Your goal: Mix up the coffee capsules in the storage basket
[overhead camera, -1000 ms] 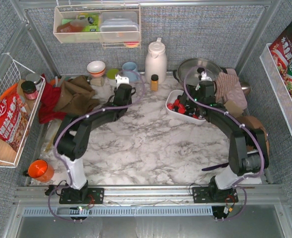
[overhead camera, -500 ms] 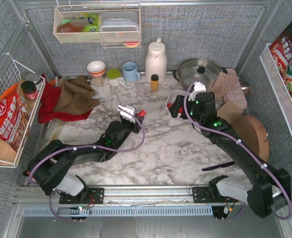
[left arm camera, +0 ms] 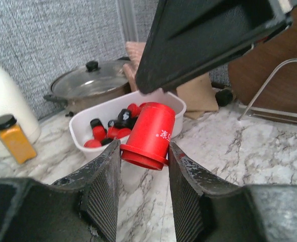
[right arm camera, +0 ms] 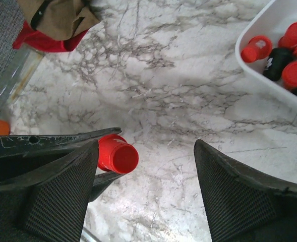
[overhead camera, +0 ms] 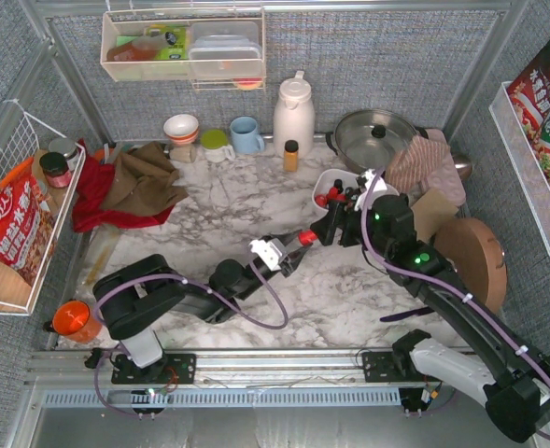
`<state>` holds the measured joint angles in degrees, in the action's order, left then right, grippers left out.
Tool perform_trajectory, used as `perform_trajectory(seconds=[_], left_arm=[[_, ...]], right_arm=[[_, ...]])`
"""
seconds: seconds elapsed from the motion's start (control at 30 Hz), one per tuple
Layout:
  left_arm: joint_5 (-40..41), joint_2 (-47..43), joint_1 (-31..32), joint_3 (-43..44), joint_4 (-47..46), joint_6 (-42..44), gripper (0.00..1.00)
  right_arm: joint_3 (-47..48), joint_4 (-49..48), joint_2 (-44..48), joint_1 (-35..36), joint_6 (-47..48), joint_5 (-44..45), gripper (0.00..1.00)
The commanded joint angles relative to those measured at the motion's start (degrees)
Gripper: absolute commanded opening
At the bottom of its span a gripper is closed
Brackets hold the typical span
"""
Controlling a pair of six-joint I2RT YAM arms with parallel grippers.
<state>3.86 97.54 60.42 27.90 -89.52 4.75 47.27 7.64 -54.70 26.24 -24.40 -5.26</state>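
**Clerk:** Entry one, the left gripper?

**Keeper:** Left gripper (left arm camera: 143, 154): fingers were closed on one red capsule (left arm camera: 149, 135), clamped at its flanged rim. The capsule was tilted, with its closed end pointing away from the wrist. It was held above the marble bench (overhead camera: 256, 201), a little right of the middle.

**Clerk:** Entry two, the right gripper?

**Keeper:** Right gripper (right arm camera: 145, 146): jaws were spread wide and held nothing. It hung over the same spot. The held capsule sat between its fingers, close beside one of them. Whether they touched could not be told.

**Clerk:** Entry three, the basket?

**Keeper:** White basket (overhead camera: 323, 180): stood toward the far right corner of the bench, just in front of a lidded pot (overhead camera: 373, 135). It held loose capsules (right arm camera: 284, 55), red and black together. They could not be counted.
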Motion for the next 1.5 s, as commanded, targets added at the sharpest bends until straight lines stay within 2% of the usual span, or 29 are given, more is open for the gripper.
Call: perform_trajectory(seconds=[0.0, 0.3, 0.93, 1.07, 1.17, 1.23, 1.33, 1.4, 1.43, 1.47], left_arm=[[-1.1, 1.0, 1.3, 1.9, -7.3, 3.4, 0.40], [0.4, 3.5, 2.4, 3.9, -7.4, 3.3, 0.41], [-0.4, 5.0, 4.2, 7.4, -7.7, 2.5, 0.41], [-0.3, 5.3, 4.3, 7.7, -7.7, 2.5, 0.42], [0.1, 5.4, 4.3, 7.8, -7.7, 2.5, 0.43], [0.7, 5.6, 4.3, 7.9, -7.7, 2.5, 0.47], [1.5, 5.6, 4.3, 7.9, -7.7, 2.3, 0.63], [1.8, 5.6, 4.3, 7.9, -7.6, 2.2, 0.93], [2.0, 5.6, 4.3, 7.8, -7.6, 2.3, 0.98], [2.1, 5.6, 4.3, 7.8, -7.7, 2.2, 0.99]], right_arm=[[-1.1, -0.3, 1.3, 0.3, -1.8, -2.1, 0.79], [-2.1, -0.6, 2.7, 0.5, -3.3, -4.6, 0.69], [-5.0, -4.0, 4.6, 0.4, -7.5, -6.0, 0.54], [-5.1, -3.7, 5.5, 0.4, -7.7, -5.5, 0.48], [-5.1, -3.5, 5.9, 0.4, -7.7, -5.1, 0.40], [-5.1, -3.4, 5.7, 0.5, -7.5, -5.1, 0.36], [-4.8, -2.9, 5.2, 0.4, -7.5, -5.2, 0.28], [-5.0, -2.8, 5.0, 0.4, -7.5, -5.0, 0.23], [-5.0, -2.7, 4.9, 0.4, -7.6, -4.7, 0.22], [-5.0, -2.7, 4.9, 0.4, -7.4, -4.5, 0.20]])
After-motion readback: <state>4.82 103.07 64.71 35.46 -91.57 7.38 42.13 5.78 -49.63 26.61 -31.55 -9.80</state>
